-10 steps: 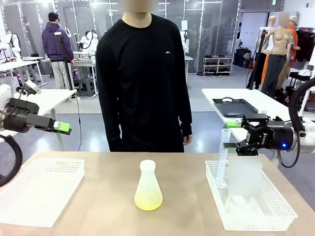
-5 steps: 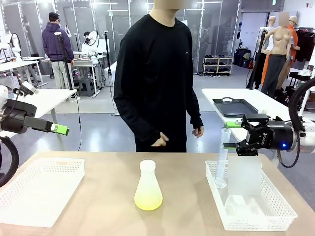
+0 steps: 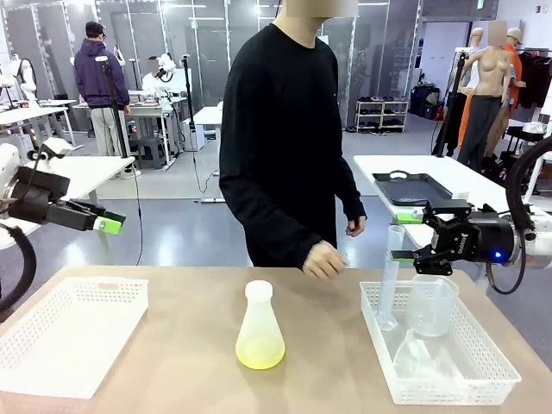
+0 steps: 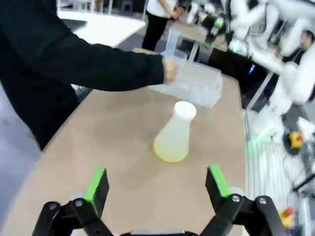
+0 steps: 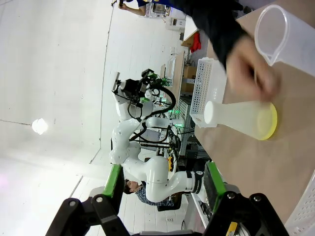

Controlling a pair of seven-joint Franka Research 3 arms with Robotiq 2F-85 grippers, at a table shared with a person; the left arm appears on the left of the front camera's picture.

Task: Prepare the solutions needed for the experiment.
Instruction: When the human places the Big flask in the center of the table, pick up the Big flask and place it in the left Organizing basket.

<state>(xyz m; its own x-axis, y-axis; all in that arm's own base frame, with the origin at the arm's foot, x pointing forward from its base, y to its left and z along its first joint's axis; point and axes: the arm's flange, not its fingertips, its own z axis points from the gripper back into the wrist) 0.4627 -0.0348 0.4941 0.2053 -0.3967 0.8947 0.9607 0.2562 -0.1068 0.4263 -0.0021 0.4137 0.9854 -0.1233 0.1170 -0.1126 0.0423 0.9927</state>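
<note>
The solutions show as a shallow yellow-green layer (image 3: 260,352) in the bottom of a translucent conical flask (image 3: 260,326) standing upright at the table's middle. The same flask (image 4: 175,139) lies ahead of my open left gripper (image 4: 157,184) in the left wrist view. My left gripper (image 3: 108,224) hovers off the table's far left edge. My right gripper (image 3: 404,237) hangs open above the far end of the right basket (image 3: 448,390), nothing between its fingers. In the right wrist view the flask (image 5: 241,118) sits beyond that gripper (image 5: 162,184), its liquid (image 5: 269,122) glowing yellow.
The right basket holds a tall measuring cylinder (image 3: 390,278) and a clear beaker (image 3: 431,304). An empty white basket (image 3: 69,332) sits at the left. The person's hand (image 3: 323,259) reaches over the table toward the right basket, close to the beaker (image 5: 285,34).
The person has stepped to the right and stretched a hand out toward the right basket. My left gripper has shifted slightly. The right gripper and flask have not moved.
</note>
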